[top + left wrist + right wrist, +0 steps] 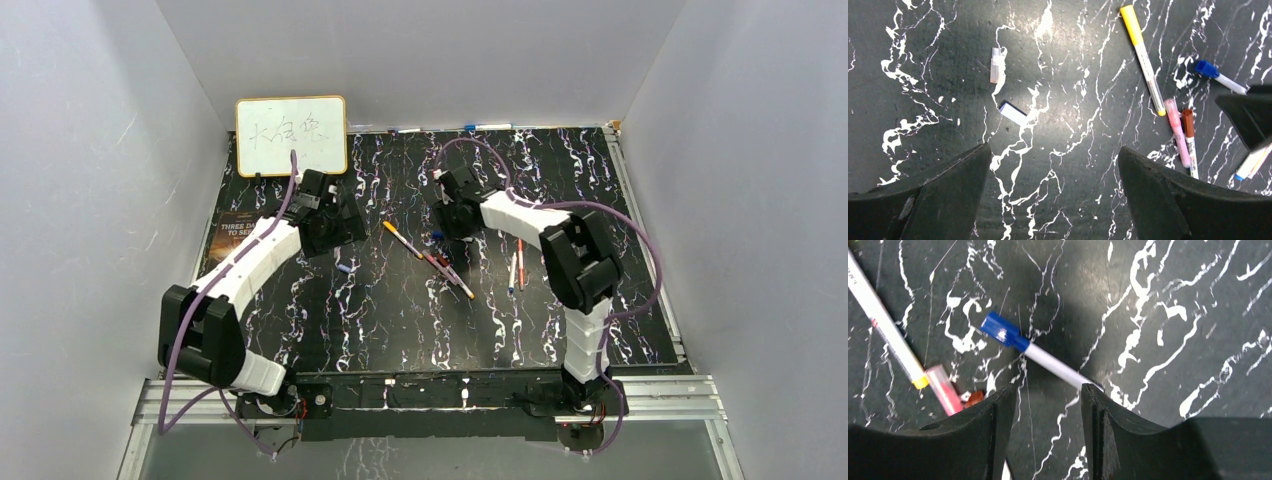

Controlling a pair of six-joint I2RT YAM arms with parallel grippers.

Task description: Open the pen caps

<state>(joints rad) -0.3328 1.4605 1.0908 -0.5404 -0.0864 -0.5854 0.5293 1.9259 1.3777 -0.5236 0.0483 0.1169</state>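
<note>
My left claw (1053, 195) hangs over the black, white-veined table (380, 320) with its fingers spread wide and nothing between them. My right claw (1048, 405) is parted too. Its tips stand on either side of a white barrel (1053, 367), with a gap showing, so I am not pinching it. The blue cap (1000, 330) sits on the far end of that barrel, flat on the marble near the table's middle. Just beside it lie a yellow-capped pen (1143, 57), a pink pen (1177, 132) and a brown-capped pen (1189, 132), the last two side by side. Under my left wrist, well apart from those, lie a clear cap (995, 65) and a small white piece (1013, 113). Pale walls (420, 50) close three sides. A whiteboard (291, 135) with dark writing leans at the far left, and a metal rail (430, 395) runs along the near edge.
</note>
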